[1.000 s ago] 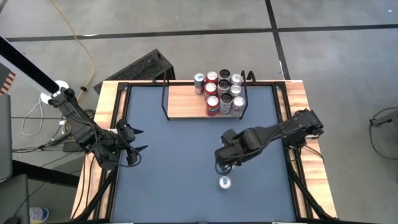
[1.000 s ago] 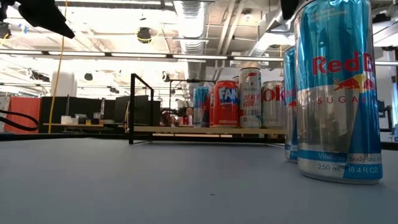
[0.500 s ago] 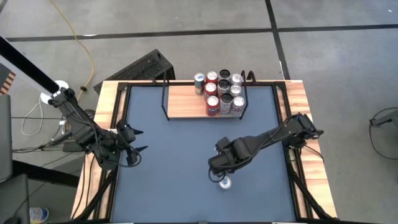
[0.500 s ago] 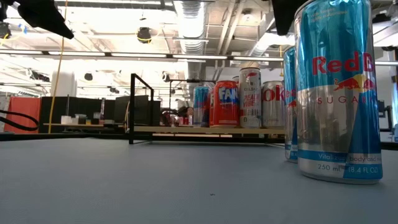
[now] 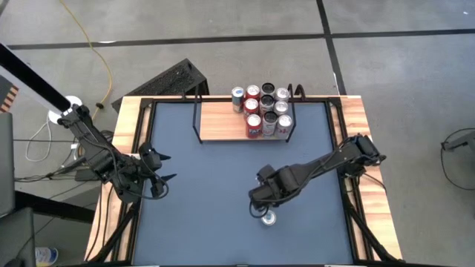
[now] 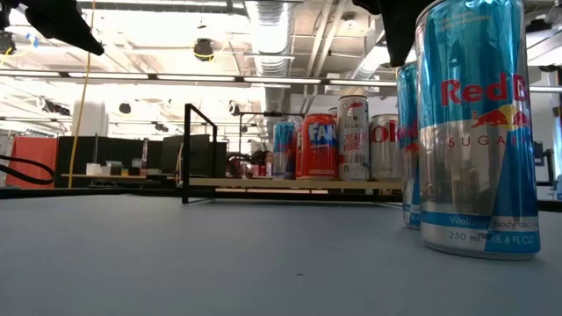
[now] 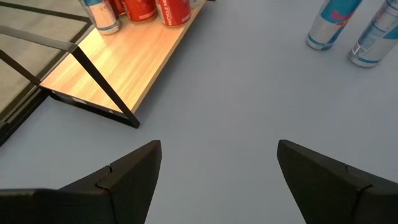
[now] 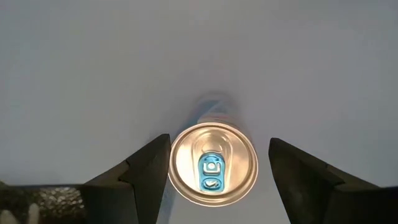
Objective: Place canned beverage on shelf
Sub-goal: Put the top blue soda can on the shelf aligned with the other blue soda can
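The right wrist view shows the right gripper (image 8: 213, 165) spread open directly over the can (image 8: 213, 164), a finger on either side, gripping nothing. The can (image 5: 268, 218) stands upright, long axis vertical, tab up, at five o'clock on the table (image 5: 208, 193), well apart from the shelf (image 5: 223, 121) at twelve. The left gripper (image 7: 217, 171) waits open and empty at nine.

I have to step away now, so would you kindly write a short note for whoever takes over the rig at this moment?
Right gripper: open, directly above a blue and silver can standing on the table, one finger on each side of its top, not gripping.
Left gripper: open, empty, waiting near the table's left edge.
Shelf: at the far side, with ten cans grouped at its right end.
Done: those cans are shelved.
Left: lower, grip the can, carry it to the shelf's free left part. The left wrist view shows two cans on the table.
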